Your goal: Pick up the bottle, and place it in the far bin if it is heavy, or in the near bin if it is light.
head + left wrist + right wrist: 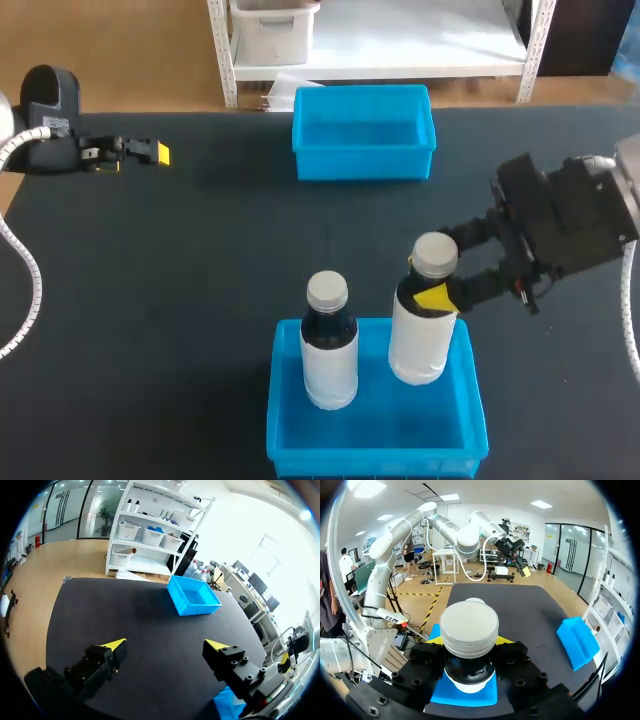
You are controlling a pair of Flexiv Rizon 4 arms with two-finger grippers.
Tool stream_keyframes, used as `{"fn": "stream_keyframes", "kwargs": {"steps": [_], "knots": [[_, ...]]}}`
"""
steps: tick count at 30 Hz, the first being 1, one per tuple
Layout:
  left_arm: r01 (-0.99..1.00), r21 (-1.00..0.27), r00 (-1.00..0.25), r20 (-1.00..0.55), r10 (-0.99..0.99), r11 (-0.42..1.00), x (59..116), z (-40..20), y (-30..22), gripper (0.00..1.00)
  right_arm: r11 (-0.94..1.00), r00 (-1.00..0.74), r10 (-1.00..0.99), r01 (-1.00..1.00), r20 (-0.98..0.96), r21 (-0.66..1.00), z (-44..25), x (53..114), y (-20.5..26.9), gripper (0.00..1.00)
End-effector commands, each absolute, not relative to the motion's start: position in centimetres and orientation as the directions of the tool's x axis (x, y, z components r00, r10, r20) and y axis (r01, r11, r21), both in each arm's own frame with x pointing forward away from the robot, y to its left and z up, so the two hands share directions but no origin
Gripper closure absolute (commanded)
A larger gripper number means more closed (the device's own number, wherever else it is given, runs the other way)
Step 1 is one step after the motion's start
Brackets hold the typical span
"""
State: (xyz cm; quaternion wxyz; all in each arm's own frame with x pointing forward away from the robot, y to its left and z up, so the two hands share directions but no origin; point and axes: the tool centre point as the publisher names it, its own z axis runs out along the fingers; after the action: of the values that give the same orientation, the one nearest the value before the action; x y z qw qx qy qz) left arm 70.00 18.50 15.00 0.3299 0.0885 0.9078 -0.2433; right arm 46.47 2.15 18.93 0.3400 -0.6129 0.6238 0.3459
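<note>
A clear bottle with a grey cap and dark liquid at its neck hangs upright over the right half of the near blue bin. My right gripper comes in from the right and is shut on the bottle's neck just under the cap, a finger on either side. The bottle's base is off the bin floor. The far blue bin sits at the table's back middle. My left gripper hangs open at the far left, with nothing between its fingers.
A second grey-capped bottle stands in the left half of the near bin, close beside the held one. The far bin lies ahead of the left gripper across bare black tabletop. It also lies beyond the held bottle.
</note>
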Motion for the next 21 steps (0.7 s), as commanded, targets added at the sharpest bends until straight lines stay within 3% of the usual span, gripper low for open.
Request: {"fn": "stream_keyframes", "kwargs": {"steps": [1, 21], "knots": [[0.321, -0.383, -0.767, -0.642, 0.0, 0.866, 70.0, 15.0, 18.5, 0.0, -0.005, -0.022, -0.514, -1.0, -0.858, 0.029, 17.8, 46.7, 2.3, 1.0], [0.321, -0.383, -0.767, -0.642, 0.0, 0.866, 70.0, 15.0, 18.5, 0.0, -0.067, 0.005, -0.526, -0.997, -0.85, 0.035, 14.2, 47.4, 2.6, 1.0]]}}
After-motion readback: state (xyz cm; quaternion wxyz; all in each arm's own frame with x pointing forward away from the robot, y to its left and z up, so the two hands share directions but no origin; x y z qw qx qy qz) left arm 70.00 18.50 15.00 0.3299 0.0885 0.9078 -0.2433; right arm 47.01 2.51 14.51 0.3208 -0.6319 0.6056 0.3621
